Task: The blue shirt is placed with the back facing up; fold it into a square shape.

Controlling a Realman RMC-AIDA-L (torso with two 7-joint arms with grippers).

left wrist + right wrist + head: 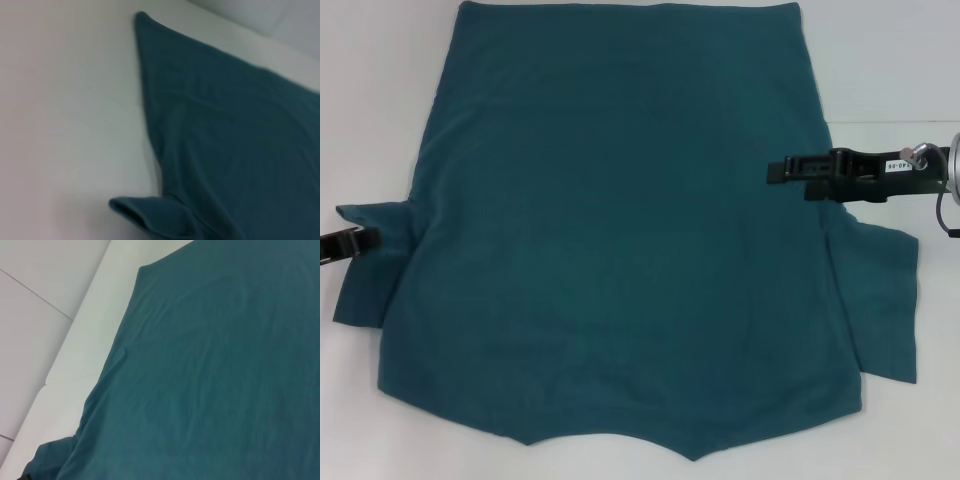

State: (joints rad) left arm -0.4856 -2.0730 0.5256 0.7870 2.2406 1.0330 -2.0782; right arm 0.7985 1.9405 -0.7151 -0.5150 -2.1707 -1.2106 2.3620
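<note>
The blue shirt (620, 230) lies spread flat on the white table (380, 100), plain side up, hem far, collar near. My left gripper (360, 242) is at the table's left edge, holding the outer edge of the left sleeve (370, 270). My right gripper (775, 170) reaches in from the right and sits over the shirt's right side edge, above the right sleeve (885, 300). The left wrist view shows the shirt's side (240, 140) and a curled sleeve edge (150, 215). The right wrist view shows the shirt's body (210, 370).
White table surface shows on both sides of the shirt and at the far right (890, 60). A seam or edge line of the table runs past the shirt in the right wrist view (40, 300).
</note>
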